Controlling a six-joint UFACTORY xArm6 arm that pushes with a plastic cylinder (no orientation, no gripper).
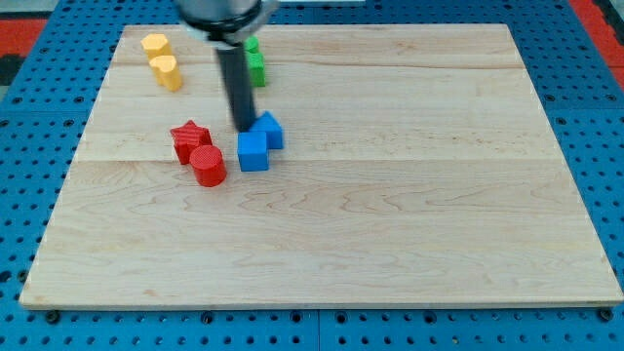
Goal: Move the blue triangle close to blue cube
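Observation:
The blue cube (253, 152) sits left of the board's middle. The blue triangle (270, 128) lies just above and to the right of it, touching it. My tip (243, 129) is at the end of the dark rod, which comes down from the view's top. The tip stands at the triangle's left edge, just above the cube.
A red star (189, 139) and a red cylinder (208, 166) sit left of the blue blocks. Two yellow blocks (161, 58) lie at the top left. A green block (255, 62) shows beside the rod near the top. The wooden board (390, 214) rests on a blue pegboard.

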